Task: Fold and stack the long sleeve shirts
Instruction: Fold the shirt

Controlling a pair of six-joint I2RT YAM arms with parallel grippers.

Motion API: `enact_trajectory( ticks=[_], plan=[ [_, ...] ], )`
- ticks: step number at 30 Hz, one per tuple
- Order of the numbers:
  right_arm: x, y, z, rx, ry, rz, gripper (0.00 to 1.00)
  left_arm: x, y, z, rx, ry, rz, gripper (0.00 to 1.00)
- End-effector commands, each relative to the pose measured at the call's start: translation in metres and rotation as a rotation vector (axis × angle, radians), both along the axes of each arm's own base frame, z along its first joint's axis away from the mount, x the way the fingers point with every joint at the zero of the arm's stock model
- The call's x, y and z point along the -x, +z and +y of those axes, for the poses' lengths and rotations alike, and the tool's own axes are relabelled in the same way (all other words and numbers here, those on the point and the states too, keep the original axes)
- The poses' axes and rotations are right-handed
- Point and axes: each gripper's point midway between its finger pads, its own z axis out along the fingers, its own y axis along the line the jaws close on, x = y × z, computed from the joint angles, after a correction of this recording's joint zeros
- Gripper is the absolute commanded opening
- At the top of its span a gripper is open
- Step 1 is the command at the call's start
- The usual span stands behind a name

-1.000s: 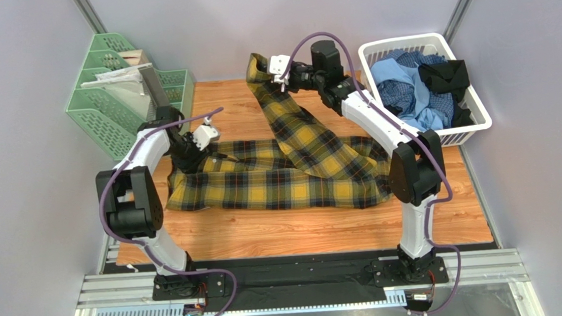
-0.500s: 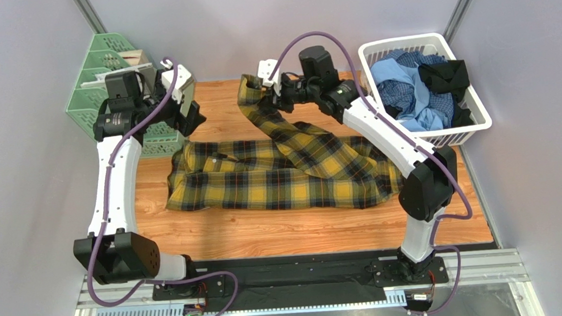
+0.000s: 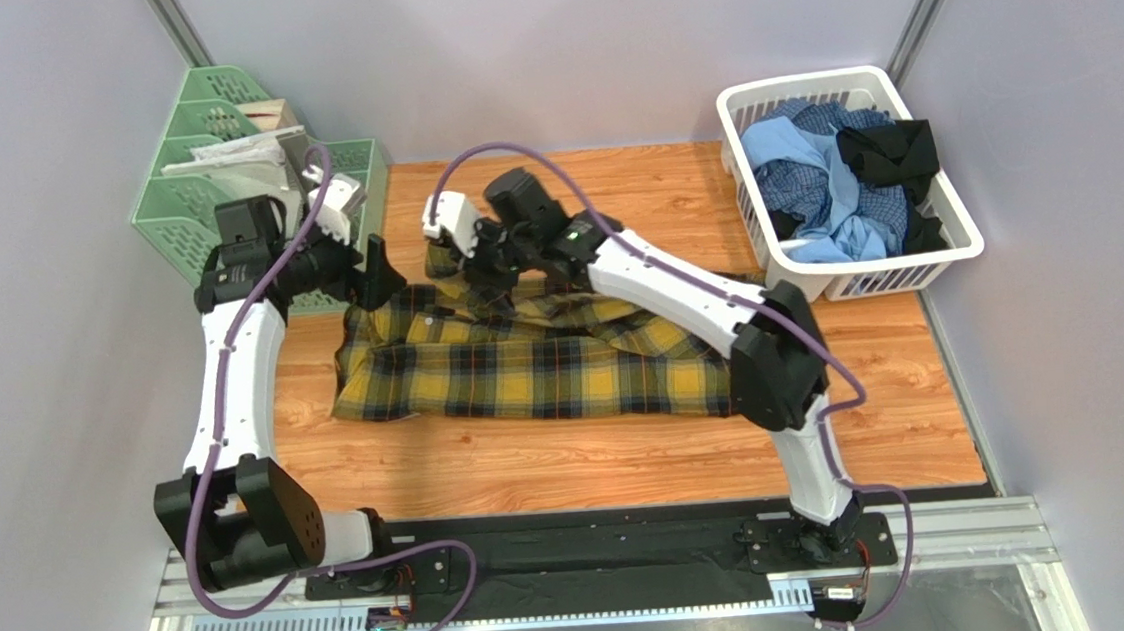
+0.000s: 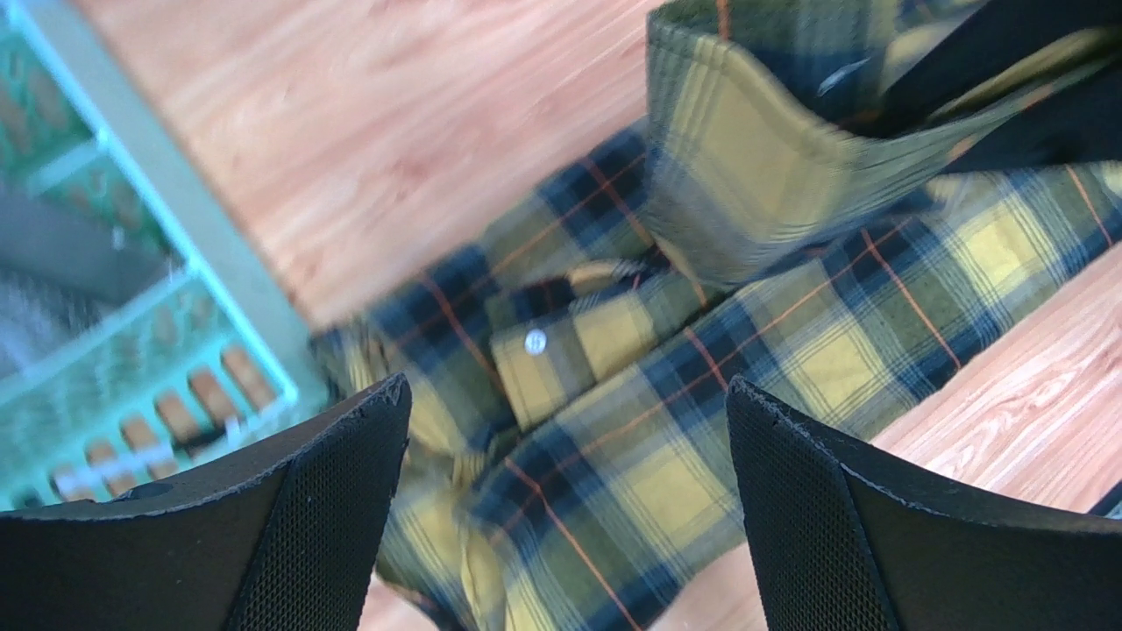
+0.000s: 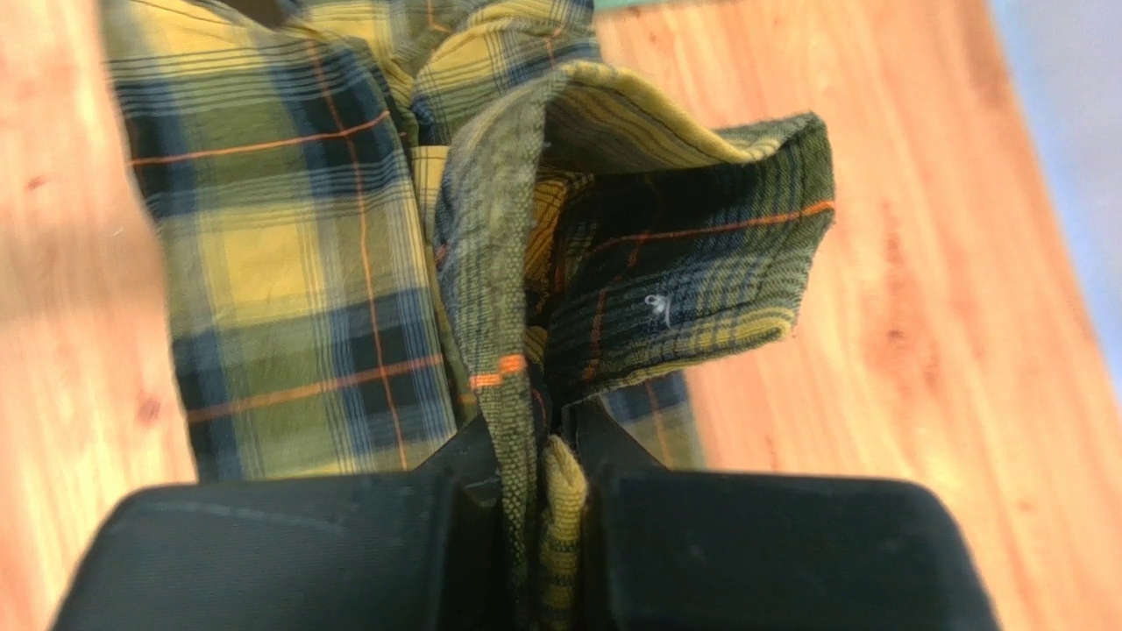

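Pinching a fold of the plaid shirt (image 3: pixel 527 371) between closed jaws, the right gripper (image 3: pixel 479 274) sits upper middle of the top view, over the shirt spread across the wooden table (image 3: pixel 610 462). Just left, the left gripper (image 3: pixel 374 275) hovers wide open above the shirt's left edge, holding nothing.

Mustard-and-black plaid shirt (image 3: pixel 528 379) spread flat, one sleeve (image 5: pixel 685 263) lifted

From above and behind me, one camera overlooks the whole counter (image 3: pixel 610 462); both wrist cameras face down, close over the plaid shirt (image 3: pixel 528 376) all share.
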Motion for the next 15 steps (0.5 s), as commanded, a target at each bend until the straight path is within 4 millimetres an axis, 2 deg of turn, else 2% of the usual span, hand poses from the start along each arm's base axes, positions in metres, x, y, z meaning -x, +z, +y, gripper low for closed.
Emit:
enact_trajectory(
  ticks=[1,2,4,5,6,7,8,9,10,11,12,13,14,15],
  plan=[
    [-0.022,-0.003,0.017,-0.006,-0.200,-0.001,0.02,0.004,0.002,0.028,0.049,0.128,0.008,0.93],
    [-0.024,-0.003,0.022,-0.014,-0.208,0.000,0.02,0.008,-0.004,0.035,0.051,0.145,0.034,0.92],
    [-0.012,-0.014,0.037,-0.032,-0.180,0.062,0.16,0.013,-0.015,0.037,0.023,0.125,0.051,0.91],
    [-0.001,-0.014,0.043,-0.042,-0.131,0.095,0.35,0.017,-0.020,0.037,0.012,0.114,0.066,0.90],
    [0.013,-0.012,0.049,-0.043,-0.079,0.111,0.46,0.020,-0.023,0.037,-0.008,0.093,0.060,0.91],
    [0.027,-0.016,0.046,-0.009,-0.019,0.133,0.59,0.023,-0.030,0.038,-0.020,0.090,0.076,0.91],
    [0.040,-0.011,0.046,-0.013,0.031,0.156,0.65,0.028,-0.035,0.038,-0.025,0.089,0.098,0.91],
    [0.053,-0.017,0.037,0.009,0.065,0.188,0.75,0.030,-0.039,0.039,-0.037,0.080,0.110,0.91],
    [0.059,0.002,0.023,-0.002,0.089,0.173,0.80,0.032,-0.042,0.039,-0.034,0.079,0.127,0.91],
    [0.064,0.007,0.011,-0.003,0.098,0.178,0.83,0.036,-0.044,0.036,-0.023,0.076,0.147,0.91],
    [0.065,-0.005,-0.009,0.025,0.097,0.210,0.84,0.037,-0.045,0.034,-0.009,0.072,0.157,0.91],
    [0.073,0.009,-0.027,0.024,0.108,0.209,0.84,0.040,-0.048,0.030,0.015,0.060,0.171,0.91],
    [0.073,0.008,-0.041,0.042,0.097,0.207,0.84,0.040,-0.050,0.029,0.023,0.061,0.177,0.91],
    [0.063,0.004,-0.062,0.059,0.060,0.218,0.84,0.040,-0.053,0.028,0.036,0.073,0.198,0.90]
  ],
)
